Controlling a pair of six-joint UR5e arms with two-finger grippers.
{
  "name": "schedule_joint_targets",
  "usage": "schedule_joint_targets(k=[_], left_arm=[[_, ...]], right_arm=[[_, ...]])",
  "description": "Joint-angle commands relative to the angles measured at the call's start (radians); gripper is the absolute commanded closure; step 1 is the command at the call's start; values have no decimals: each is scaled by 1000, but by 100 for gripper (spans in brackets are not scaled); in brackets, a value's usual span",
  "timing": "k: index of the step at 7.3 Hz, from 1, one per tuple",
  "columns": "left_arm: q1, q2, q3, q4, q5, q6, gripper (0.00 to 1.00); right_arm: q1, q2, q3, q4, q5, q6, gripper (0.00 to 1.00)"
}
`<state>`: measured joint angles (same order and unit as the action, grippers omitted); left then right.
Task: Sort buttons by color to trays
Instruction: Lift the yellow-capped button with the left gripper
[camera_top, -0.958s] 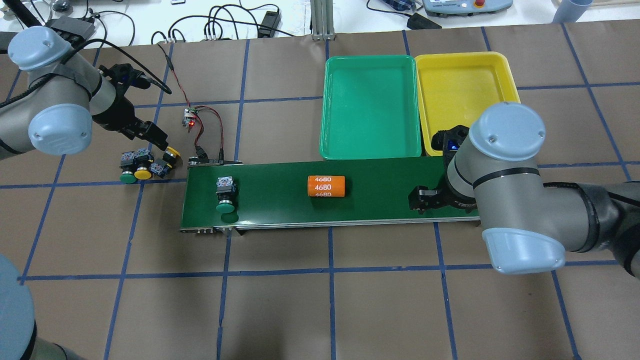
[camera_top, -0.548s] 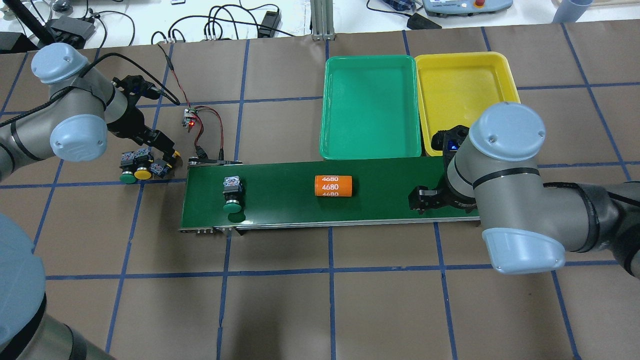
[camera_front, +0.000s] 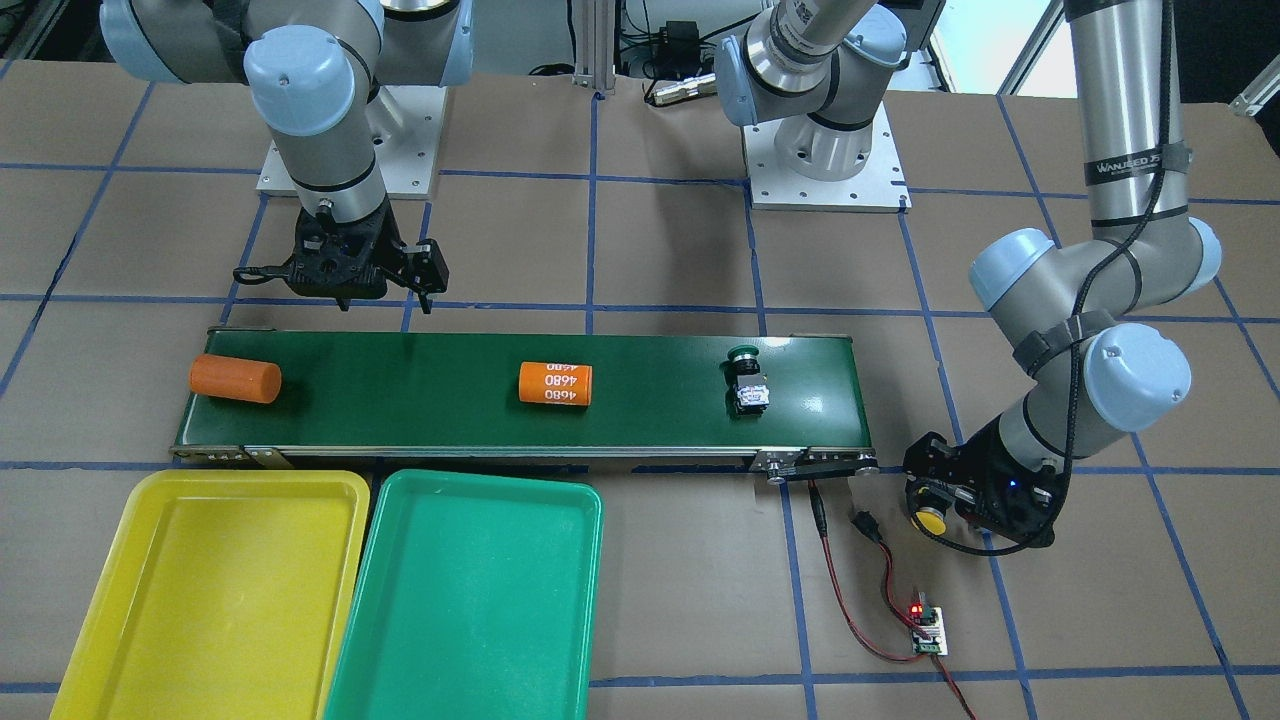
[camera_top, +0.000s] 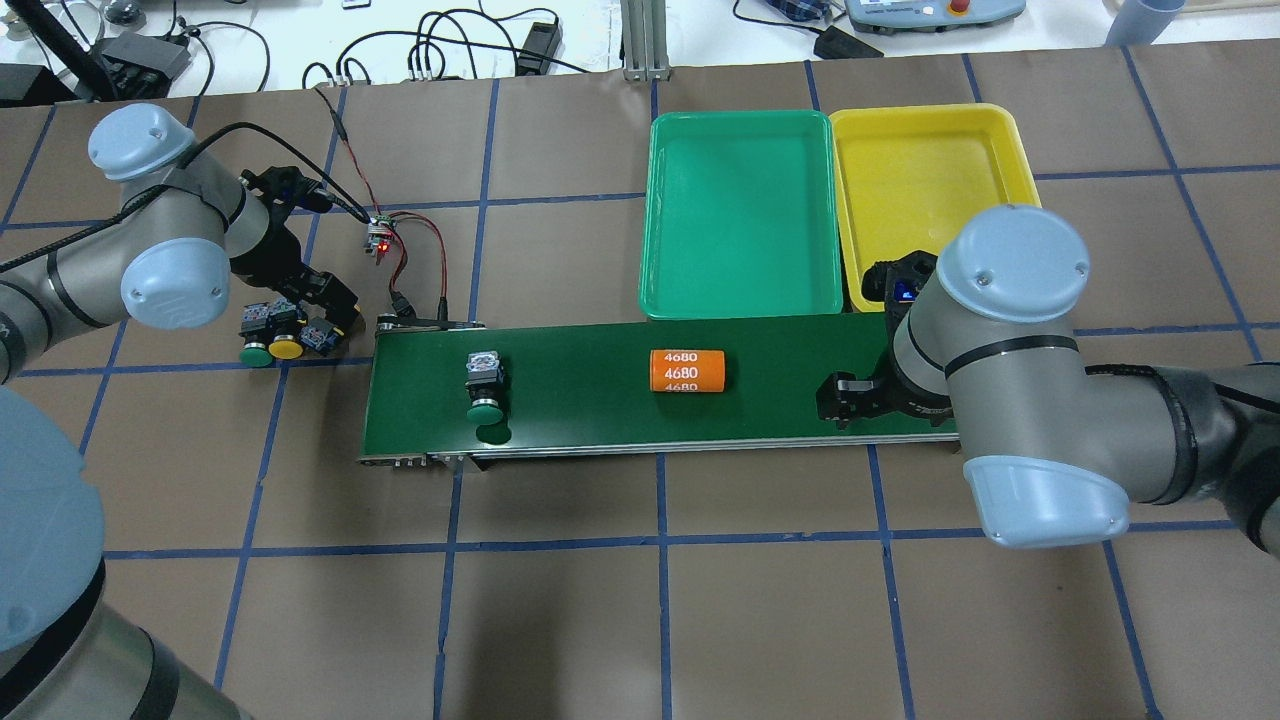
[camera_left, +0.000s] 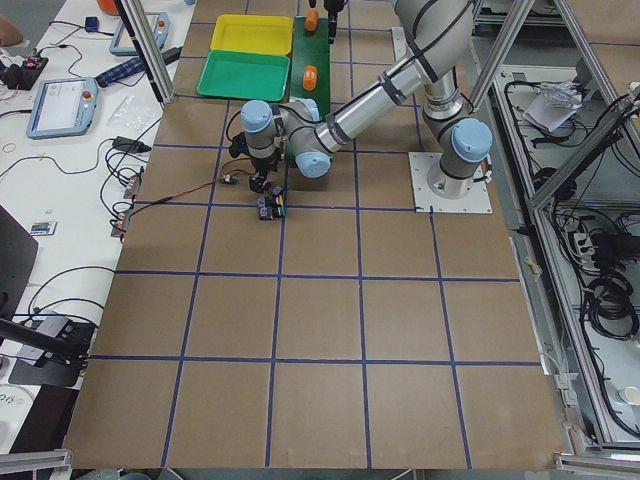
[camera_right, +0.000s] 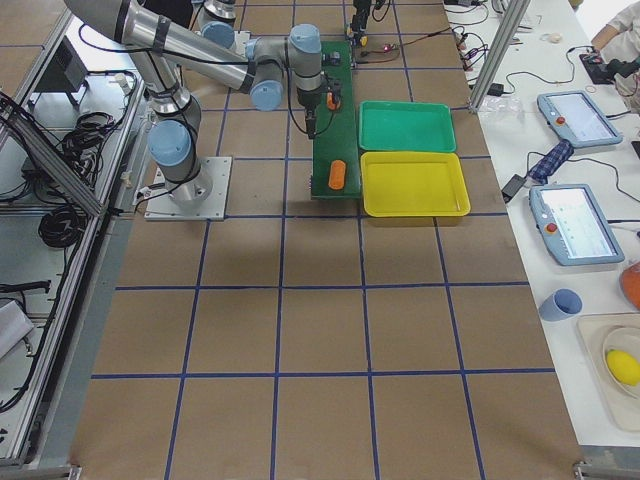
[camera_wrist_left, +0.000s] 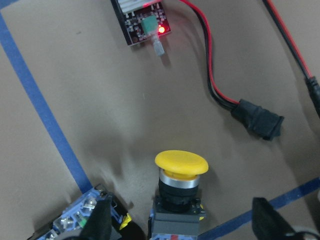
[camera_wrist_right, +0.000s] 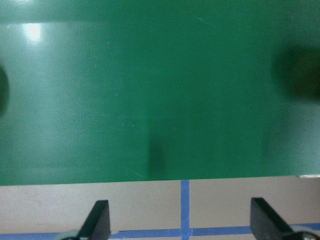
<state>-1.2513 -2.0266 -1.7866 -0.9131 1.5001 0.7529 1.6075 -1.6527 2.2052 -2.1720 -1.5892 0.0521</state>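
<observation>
Buttons, small push switches with round yellow or green caps on black-grey blocks, are not sorted at all yet: neither the shallow green plastic tray nor the shallow yellow plastic tray beside it holds one. One green-capped button lies on the long dark-green conveyor belt, near its end on the robot's left. The other three sit in a small group on the brown paper-covered table, just off that end of the belt. So all four placements are left, I judge.

The left gripper is low over this group with its fingers apart, one at each side of a yellow-capped button, not visibly touching it. This button seems to lie on its side; its long axis runs from block to cap, and the cap points away from the robot, toward the small circuit board with red wires. The button on the belt lies across the belt, cap toward the robot. The right gripper hangs near the belt's other end, at its edge on the robot's side, fingers spread, nothing between them
</observation>
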Motion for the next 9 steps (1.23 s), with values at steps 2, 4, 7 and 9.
schedule_joint_targets(k=[2,4,7,9], left_arm=[[1,-4,-2,-3,2,-1,20],[1,-23,-2,-1,-1,0,20],[1,-35,-2,0,0,0,97],[3,-32,9,-1,2,0,100]], right_arm=[[0,1,1,-3,0,0,0],[0,1,1,-3,0,0,0],[0,-1,1,-3,0,0,0],[0,-1,1,-3,0,0,0]])
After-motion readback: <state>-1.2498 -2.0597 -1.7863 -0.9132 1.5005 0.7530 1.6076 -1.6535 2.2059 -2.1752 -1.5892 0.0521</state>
